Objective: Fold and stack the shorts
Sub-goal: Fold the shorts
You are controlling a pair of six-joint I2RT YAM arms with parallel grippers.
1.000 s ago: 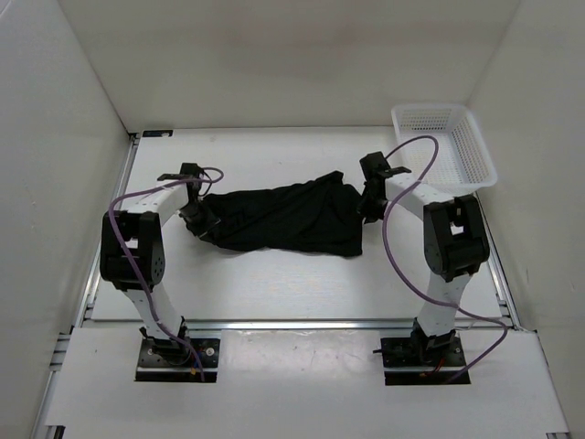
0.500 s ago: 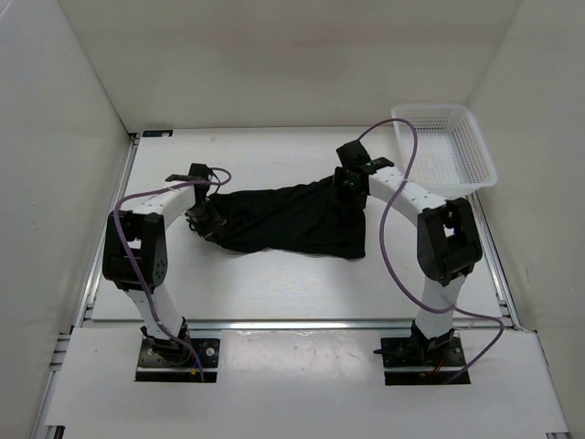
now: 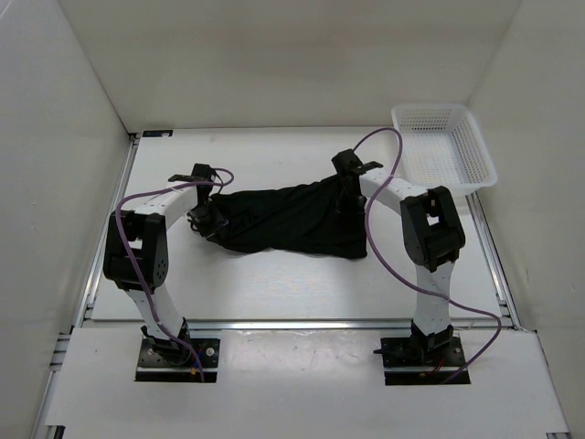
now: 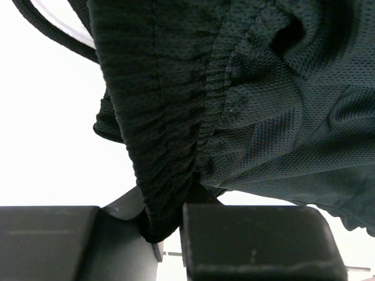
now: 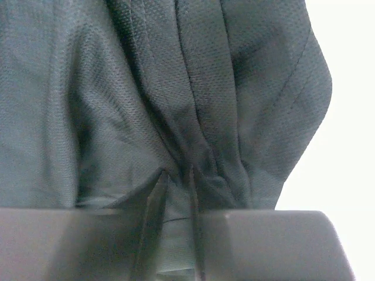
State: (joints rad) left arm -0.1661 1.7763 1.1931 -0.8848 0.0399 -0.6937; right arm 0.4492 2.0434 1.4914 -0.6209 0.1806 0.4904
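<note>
**While both grippers pinch it: one pair of black shorts, mid-table**

As the top view shows it, the pair of black shorts (image 3: 288,219) lies lengthwise across the middle of the white table (image 3: 274,279). It is bunched and narrow at its left end and broader at its right, wrinkled throughout and not folded flat.

- **Material:** fine mesh knit, limp. The gathered elastic waistband (image 4: 170,117) is plain in the left wrist view.
- **Left gripper** (image 4: 169,225): at the left end of the garment and closed onto it. The two fingers (image 4: 252,246) are parted only by the thickness of the cloth. A fold of the waistband is caught between them, and the rest of the fabric spreads away from the pinch.
- **Right gripper** (image 5: 177,196): at the far right part of the garment, about midway between its upper and lower edges in the top view. The jaws are drawn almost together on a tuck of cloth, and pleats fan out from the grip. The finger bodies are blurred in the right wrist view.
- **White mesh basket** (image 3: 445,146): stands at the far right corner of the table, well apart from the garment.
- **Purple cables** (image 3: 384,242): loop along both arms.
</note>
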